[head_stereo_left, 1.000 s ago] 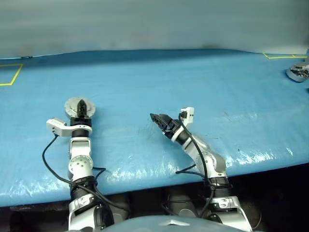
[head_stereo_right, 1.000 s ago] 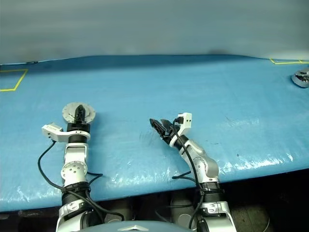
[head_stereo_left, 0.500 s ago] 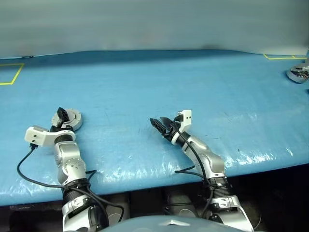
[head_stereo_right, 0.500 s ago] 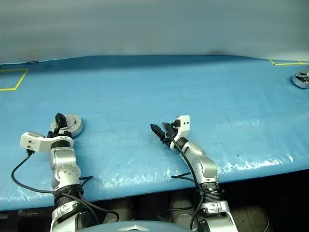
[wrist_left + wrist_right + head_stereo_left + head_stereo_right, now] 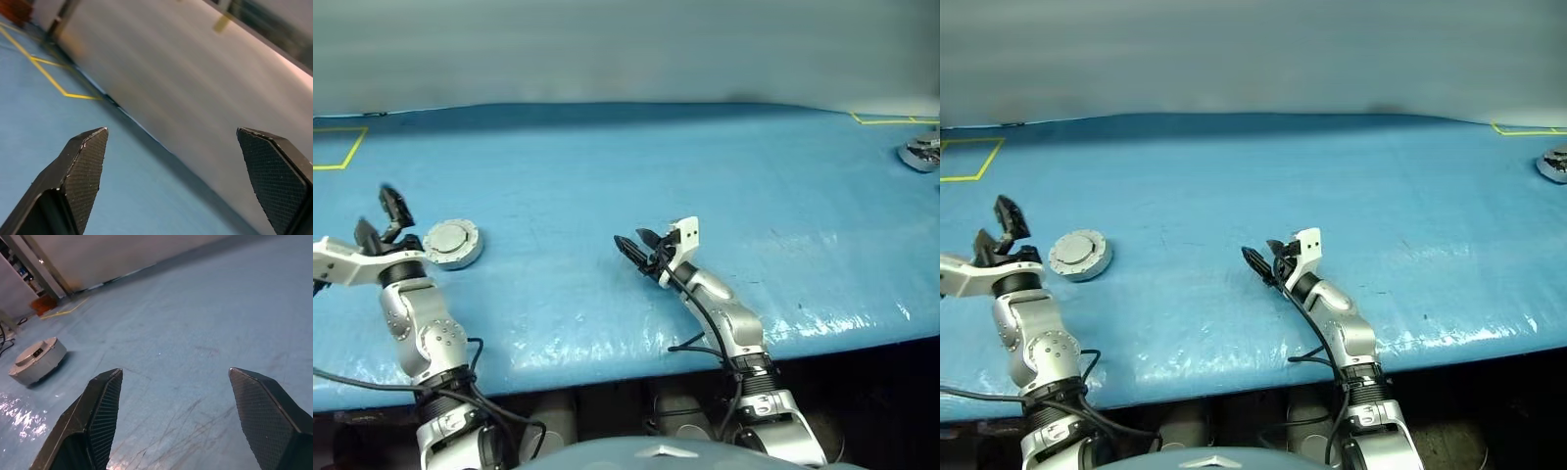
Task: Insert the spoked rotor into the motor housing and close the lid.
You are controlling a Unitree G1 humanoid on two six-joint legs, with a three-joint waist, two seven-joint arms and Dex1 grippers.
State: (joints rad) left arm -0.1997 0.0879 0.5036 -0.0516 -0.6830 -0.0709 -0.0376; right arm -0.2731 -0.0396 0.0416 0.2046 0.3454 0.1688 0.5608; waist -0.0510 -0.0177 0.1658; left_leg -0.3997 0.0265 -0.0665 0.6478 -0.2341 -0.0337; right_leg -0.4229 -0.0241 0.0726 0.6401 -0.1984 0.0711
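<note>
Sitting closed on the blue table (image 5: pixel 607 166) near its left end, the motor housing (image 5: pixel 452 244) shows the lid (image 5: pixel 449 238) down, plain grey face up, so the wheel is presumably inside. Left gripper (image 5: pixel 384 221) hangs just beside it, lifted clear, jaws wide and empty. Right gripper (image 5: pixel 636 245) hovers mid-table near the front edge, jaws open, empty. Housing looks rigid metal, fairly heavy, smooth; best pinched across the rim.

head stereo pair looks down over blue table (image 5: pixel 607 176); wrist cams low, near surface
</note>
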